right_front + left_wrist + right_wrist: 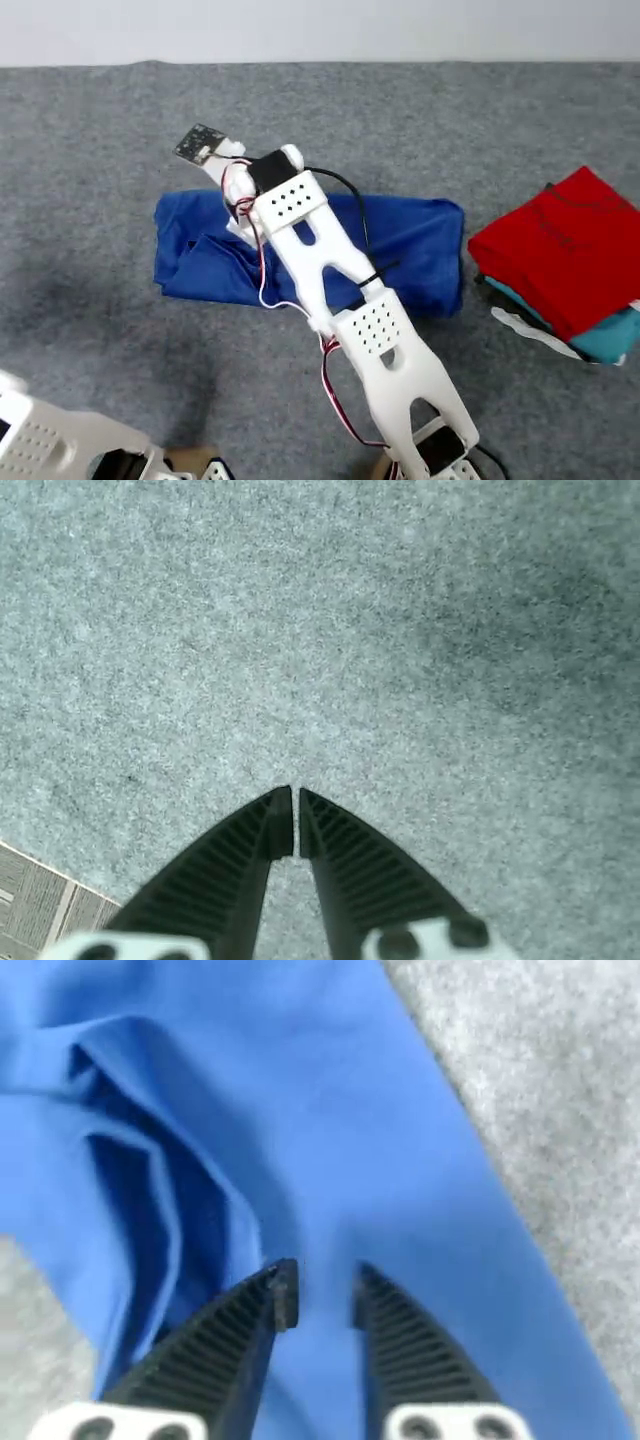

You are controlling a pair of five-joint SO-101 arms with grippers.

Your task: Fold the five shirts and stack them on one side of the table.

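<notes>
The blue shirt (410, 250) is laid across the middle of the grey table surface (450, 120) as a long band running left to right; its right end is flat and squared, while its left end is bunched into loose folds. The right arm (330, 270) is extended from the near edge diagonally over this shirt toward its far-left part. In the right wrist view, the right gripper (318, 1295) is held directly above the blue shirt (330, 1110), beside a raised crease; its jaws are released, a clear gap is left between the tips, and no fabric is seen pinched between them. A stack of folded shirts is located at the right edge of the table, right beside the blue shirt: a red shirt (565, 245) is placed on top, a teal shirt (612, 340) is seen beneath it, and a strip of white fabric (530, 330) protrudes at the stack's near-left side. The left arm (60, 440) is positioned at the near-left corner. The left gripper (297, 820) is held over bare grey surface with its jaws clenched tip to tip, and nothing is gripped
</notes>
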